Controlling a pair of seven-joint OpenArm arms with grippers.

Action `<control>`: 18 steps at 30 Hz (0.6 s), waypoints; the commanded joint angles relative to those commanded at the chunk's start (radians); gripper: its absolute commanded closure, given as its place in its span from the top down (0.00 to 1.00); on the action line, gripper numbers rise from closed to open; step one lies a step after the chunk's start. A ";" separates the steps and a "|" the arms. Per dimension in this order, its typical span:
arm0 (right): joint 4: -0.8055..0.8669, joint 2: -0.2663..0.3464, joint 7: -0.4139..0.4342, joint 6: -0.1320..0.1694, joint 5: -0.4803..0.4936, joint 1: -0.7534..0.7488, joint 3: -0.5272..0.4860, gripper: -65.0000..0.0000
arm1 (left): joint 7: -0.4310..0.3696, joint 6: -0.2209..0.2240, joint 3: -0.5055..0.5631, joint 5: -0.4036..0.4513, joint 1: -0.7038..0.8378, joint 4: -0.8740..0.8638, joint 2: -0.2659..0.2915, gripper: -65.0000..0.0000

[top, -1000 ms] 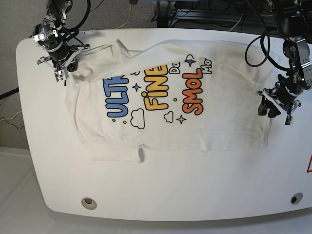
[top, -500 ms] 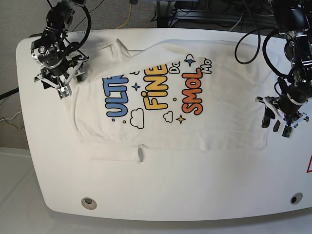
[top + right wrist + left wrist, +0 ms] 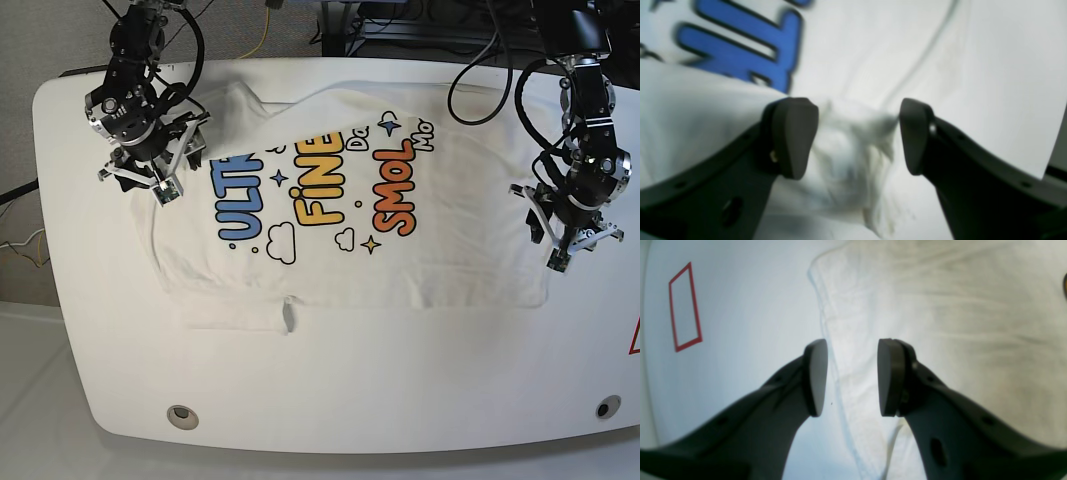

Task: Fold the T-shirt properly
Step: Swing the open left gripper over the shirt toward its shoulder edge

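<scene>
White rounded table (image 3: 330, 400) — carries one large white short-sleeved cotton T-shirt (image 3: 460, 220), lying print upward with its far side folded over part of the print, across the middle and far part of the top. Print: blue, yellow and orange cartoon lettering (image 3: 320, 190), running at a slant. One sleeve lies folded at the near hem, with a small pale flap (image 3: 289, 317) beside it.

Left gripper (image 3: 562, 238) — black, at the shirt's edge on the base view's right. Its wrist camera shows the two pads (image 3: 815, 376) set apart, straddling the hemmed edge of the cloth (image 3: 940, 323): one pad over bare table (image 3: 740, 323), the other over fabric. Nothing is between them. Whether they touch the cloth cannot be told.

Right gripper (image 3: 150, 180) — black, over the shirt's opposite end, beside the blue letters. Its wrist camera shows the fingers (image 3: 793, 136) spread wide, with a blurred bunch of white fabric (image 3: 846, 156) raised between them and the blue lettering (image 3: 746, 50) just beyond. Not closed on the bunch.

Red outlined marking (image 3: 685, 306) — on the table, well apart from the shirt's edge.
</scene>
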 joint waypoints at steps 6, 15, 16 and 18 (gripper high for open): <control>0.018 -0.002 -0.052 0.000 0.000 0.031 -0.052 0.61 | -0.035 0.000 0.002 0.008 0.002 -0.002 0.003 0.35; 0.012 -0.002 -0.069 0.000 -0.008 0.046 -0.054 0.61 | 0.002 0.011 0.038 0.034 0.015 -0.002 0.003 0.35; 0.012 -0.002 -0.069 0.000 -0.008 0.046 -0.054 0.61 | 0.018 0.015 0.040 0.052 0.020 -0.002 0.005 0.35; 0.011 -0.002 -0.069 0.000 -0.008 0.046 -0.054 0.61 | 0.040 0.023 0.046 0.091 0.025 0.003 0.012 0.35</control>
